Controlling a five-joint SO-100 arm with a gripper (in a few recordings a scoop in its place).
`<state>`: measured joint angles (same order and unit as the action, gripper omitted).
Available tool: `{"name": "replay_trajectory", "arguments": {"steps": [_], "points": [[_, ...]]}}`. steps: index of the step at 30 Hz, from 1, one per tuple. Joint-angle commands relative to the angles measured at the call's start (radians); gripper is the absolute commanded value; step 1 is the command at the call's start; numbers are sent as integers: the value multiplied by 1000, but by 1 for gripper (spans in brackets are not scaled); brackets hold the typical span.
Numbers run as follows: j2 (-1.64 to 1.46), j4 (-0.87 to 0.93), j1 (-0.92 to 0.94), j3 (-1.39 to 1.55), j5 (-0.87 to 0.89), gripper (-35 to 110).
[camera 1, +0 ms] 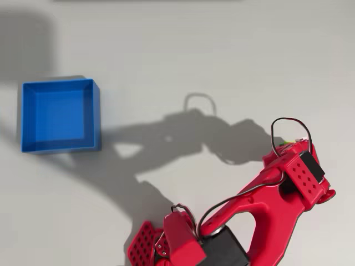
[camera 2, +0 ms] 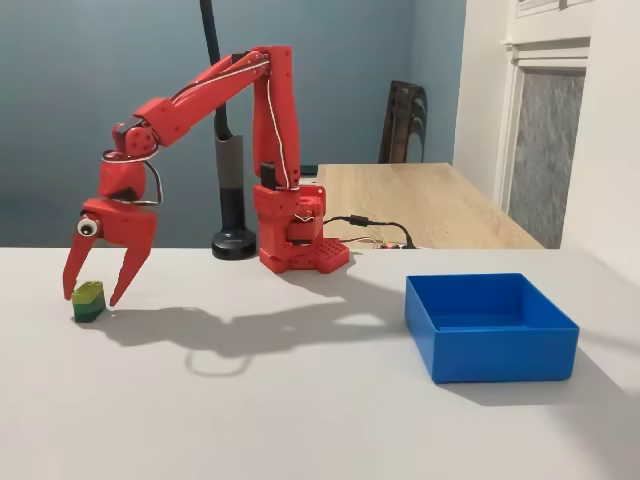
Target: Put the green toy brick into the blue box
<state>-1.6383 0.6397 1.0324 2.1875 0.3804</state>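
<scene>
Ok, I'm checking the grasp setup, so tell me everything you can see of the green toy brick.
The green toy brick looks like small lime-green plastic with a darker green lower part. In the fixed view it sits upright on the white table, far left of the blue box. The red end effector is lowered around it, one finger on each side; contact can't be judged. In the overhead view just a green sliver shows beside the arm.

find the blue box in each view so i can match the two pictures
Overhead view: the blue box sits at the left, above centre.
Fixed view: it sits at the lower right on the table.
Shared landmark: the red gripper, far across the table from the box.
</scene>
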Motion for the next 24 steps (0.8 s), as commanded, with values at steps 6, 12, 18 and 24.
{"name": "replay_trajectory", "arguments": {"steps": [6, 12, 18, 24], "points": [[-26, -26, -12, 15, 20, 4], [-26, -23, -26, -15, 6, 2], [-28, 146, -66, -152, 0, 0], [-31, 390, -166, -336, 17, 0]]}}
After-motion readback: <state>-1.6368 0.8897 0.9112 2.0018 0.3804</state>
